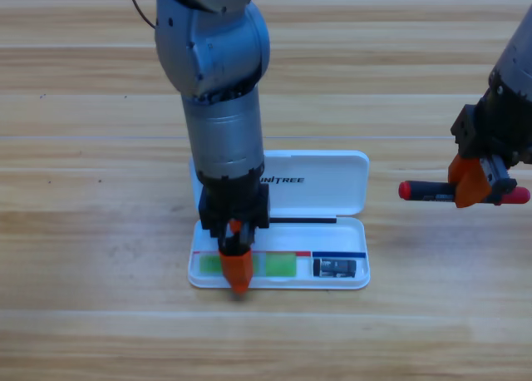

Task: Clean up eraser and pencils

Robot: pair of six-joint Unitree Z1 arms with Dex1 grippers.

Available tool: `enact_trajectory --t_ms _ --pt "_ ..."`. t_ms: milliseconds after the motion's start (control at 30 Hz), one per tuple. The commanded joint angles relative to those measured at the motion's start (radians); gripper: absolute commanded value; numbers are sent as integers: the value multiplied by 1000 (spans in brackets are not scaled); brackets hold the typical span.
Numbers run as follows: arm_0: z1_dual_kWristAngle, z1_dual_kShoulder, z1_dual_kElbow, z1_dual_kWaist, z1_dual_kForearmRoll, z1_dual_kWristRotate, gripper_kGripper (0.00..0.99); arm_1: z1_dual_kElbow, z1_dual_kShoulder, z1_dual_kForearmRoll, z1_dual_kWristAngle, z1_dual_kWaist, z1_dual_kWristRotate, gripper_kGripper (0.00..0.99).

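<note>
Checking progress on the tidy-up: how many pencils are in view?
2: the green pencil lies in the white case under the left claw; the black pencil is at the right claw.

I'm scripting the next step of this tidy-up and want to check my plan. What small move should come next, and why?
Probably the left gripper should lift out of the white case: the green pencil and eraser already lie in its tray. That would clear the way for the right gripper, which is holding the black pencil with red ends above the table.
</note>
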Motion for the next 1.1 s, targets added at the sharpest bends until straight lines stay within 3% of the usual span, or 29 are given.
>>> enact_trajectory --t_ms 33,233,400,567,733,867,1100 --pt "0 55 5 -16 4 -8 990 27 22 21 8 -16 3 0" --pt "6 21 -4 -16 29 -7 990 5 76 21 7 12 12 0" --pt "25 -149 15 7 96 1 990 -47 139 21 5 61 46 0" --pt "25 -445 134 92 115 44 990 -151 240 24 1 128 93 0" --pt "5 -678 263 260 113 139 990 -317 377 61 -2 191 130 0" --pt "-11 -741 358 375 105 197 990 -446 476 79 -22 226 153 0" --pt "-46 -769 467 400 58 193 989 -567 575 101 -41 254 170 0"
